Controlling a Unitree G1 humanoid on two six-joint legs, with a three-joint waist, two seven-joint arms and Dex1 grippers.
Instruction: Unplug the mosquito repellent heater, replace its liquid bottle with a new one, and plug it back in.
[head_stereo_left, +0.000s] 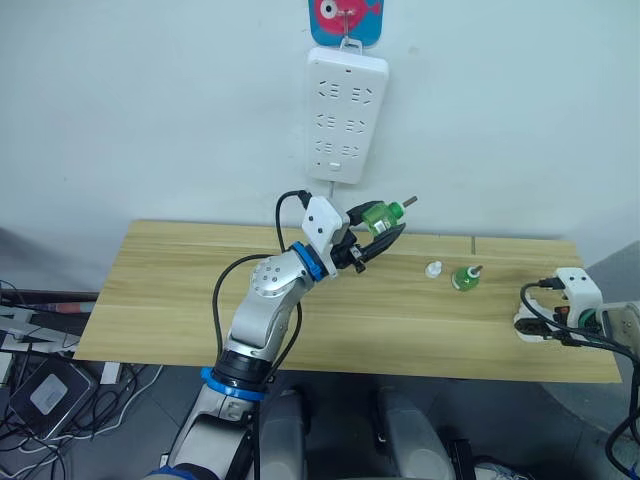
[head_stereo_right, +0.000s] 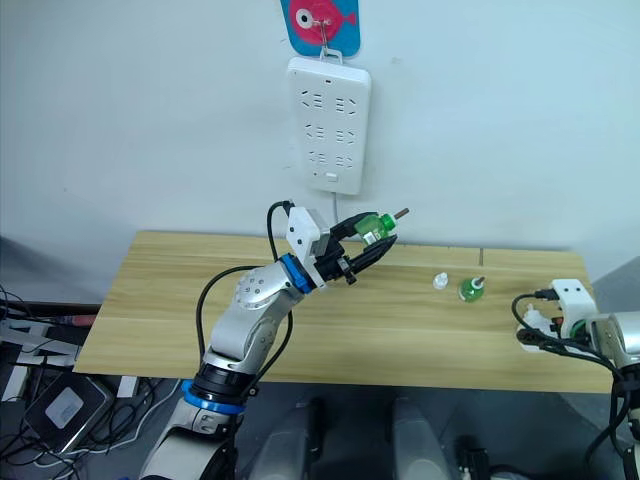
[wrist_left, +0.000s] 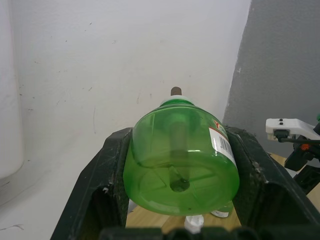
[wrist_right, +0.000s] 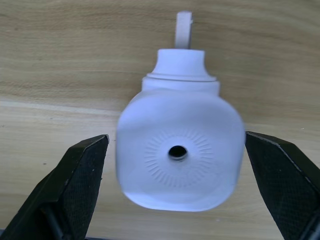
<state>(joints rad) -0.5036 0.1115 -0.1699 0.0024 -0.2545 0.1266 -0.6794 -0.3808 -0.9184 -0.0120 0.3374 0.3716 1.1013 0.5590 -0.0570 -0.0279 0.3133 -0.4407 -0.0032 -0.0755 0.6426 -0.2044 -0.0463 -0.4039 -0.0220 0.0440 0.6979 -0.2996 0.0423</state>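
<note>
Heater (wrist_right: 177, 150) between right fingers (wrist_right: 75, 180), apparently untouched.

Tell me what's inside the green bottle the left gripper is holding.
Through the green bottle, a wick rod runs up its middle to the neck. No liquid level can be seen. The left gripper's fingers cover its sides.

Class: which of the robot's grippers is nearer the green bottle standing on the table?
Right. The right gripper is at the table's right edge, near the standing green bottle; the left gripper holds another bottle farther off.
</note>
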